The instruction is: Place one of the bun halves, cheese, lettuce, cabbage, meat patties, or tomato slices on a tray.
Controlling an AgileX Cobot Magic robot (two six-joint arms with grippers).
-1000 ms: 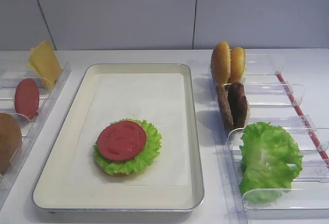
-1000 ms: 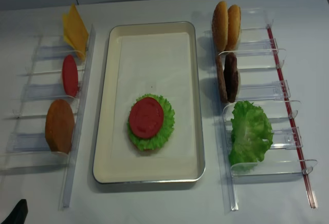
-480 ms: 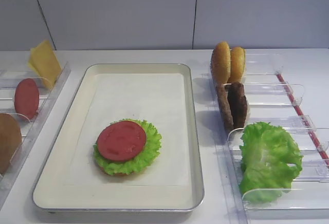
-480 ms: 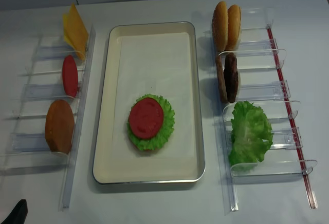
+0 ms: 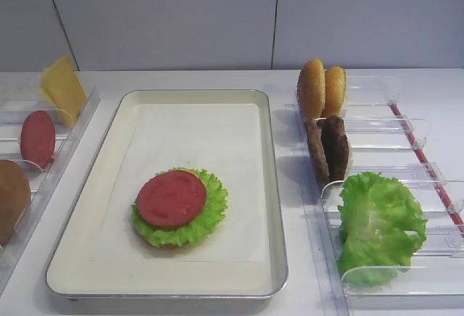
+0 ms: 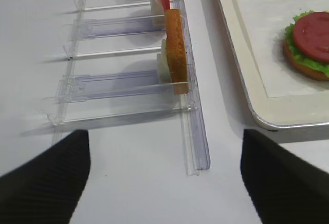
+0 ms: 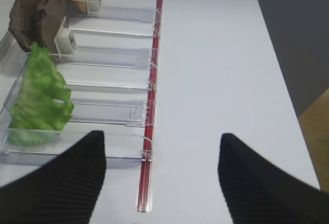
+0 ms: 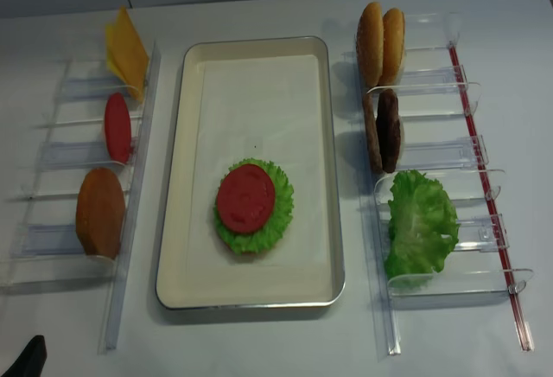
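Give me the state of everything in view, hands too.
Tray: holds one stack.
Stack: tomato slice on lettuce on bun.
Left hand: open, empty.
Right hand: open, empty.
Patties: upright in bin.

The tray [image 8: 186,178] lies between two bin racks, a tomato slice [image 8: 246,198] seemingly atop lettuce [image 8: 278,221].

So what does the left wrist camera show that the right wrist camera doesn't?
Only the left wrist view shows the tray, the stack on it with a tomato slice on top, the left bins and a bun half standing in one. Only the right wrist view shows the lettuce in a bin, the patties and the right bins. Both show white tabletop and a pair of open black fingers, left and right.
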